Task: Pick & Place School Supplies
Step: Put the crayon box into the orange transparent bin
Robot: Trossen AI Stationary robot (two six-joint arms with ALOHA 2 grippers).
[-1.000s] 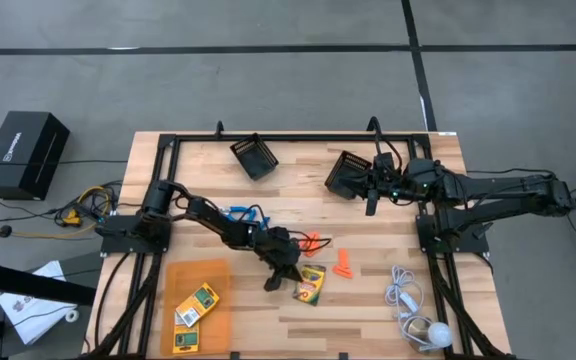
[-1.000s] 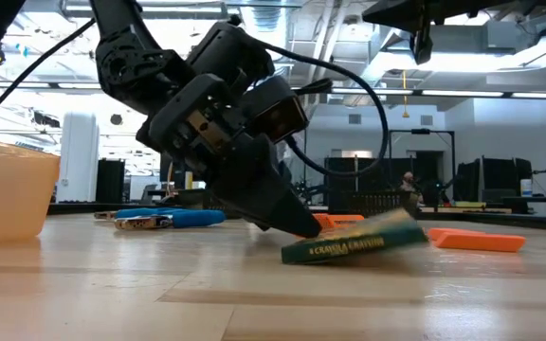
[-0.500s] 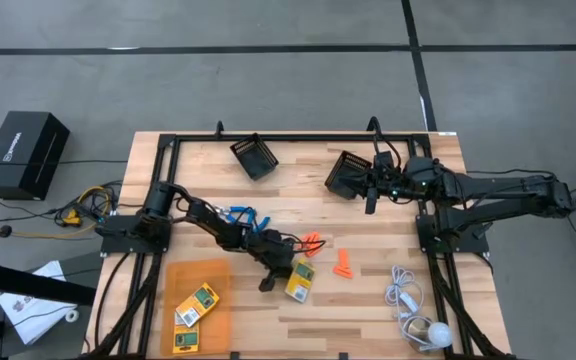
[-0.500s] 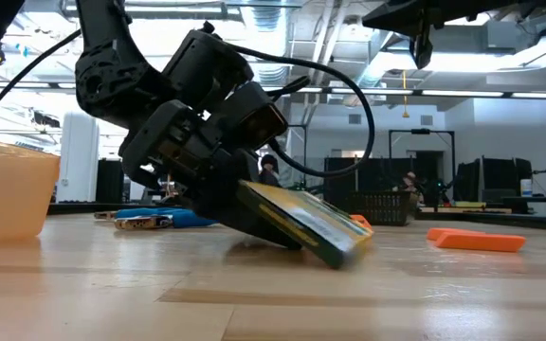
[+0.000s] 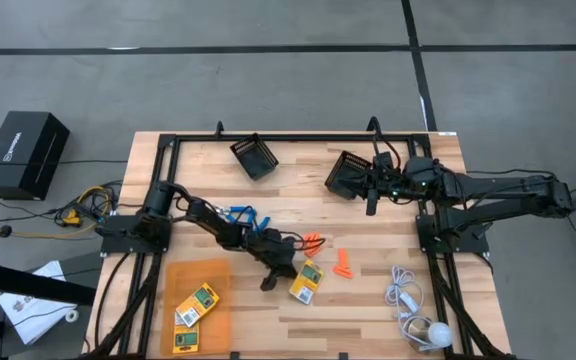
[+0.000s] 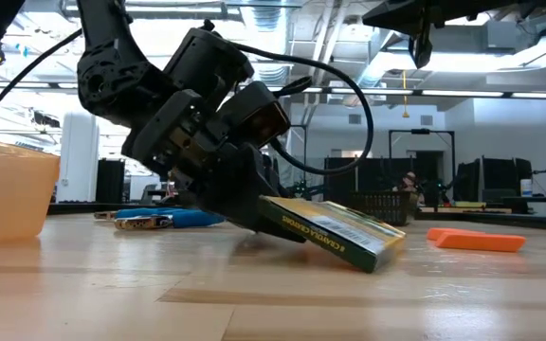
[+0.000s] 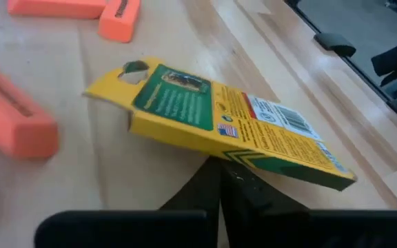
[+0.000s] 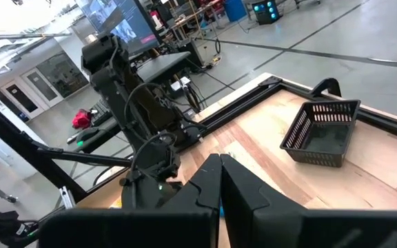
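Observation:
My left gripper [image 5: 282, 270] is at the table's middle, shut and empty, its tips against a yellow-and-green crayon box [image 5: 306, 282], which also shows in the low view [image 6: 335, 235]. Two more crayon boxes [image 5: 202, 300] lie in an orange tray [image 5: 180, 277] at the near left. A blue-handled scissors-like tool [image 5: 238, 213] lies flat behind the left arm. Orange pieces [image 5: 343, 263] lie on the wood to the right of the box. My right gripper [image 5: 371, 203] hangs shut and empty, high at the far right beside a black mesh bin [image 5: 346, 174]. My left gripper props up the crayon box at one long side [image 7: 220, 160], about midway along it, with its two shut fingers. The fingers slant down from the table's left and lie across the box. The box tilts, its propped side up and its free end [image 6: 375, 258] low; whether that end touches the table, I cannot tell.
A second black mesh bin [image 5: 255, 157] stands at the far middle. A white cord with a round bulb [image 5: 415, 315] lies at the near right. Black frame rails [image 5: 298, 137] run along the table's far edge and sides. Bare wood lies between the box and the cord.
The crayon box lay almost flat on the table beside my left gripper's fingertips. It has since been tipped up steeply and turned about at the fingers, and now tilts less, its free end swung toward the table's right. My left gripper has stayed nearly in place.

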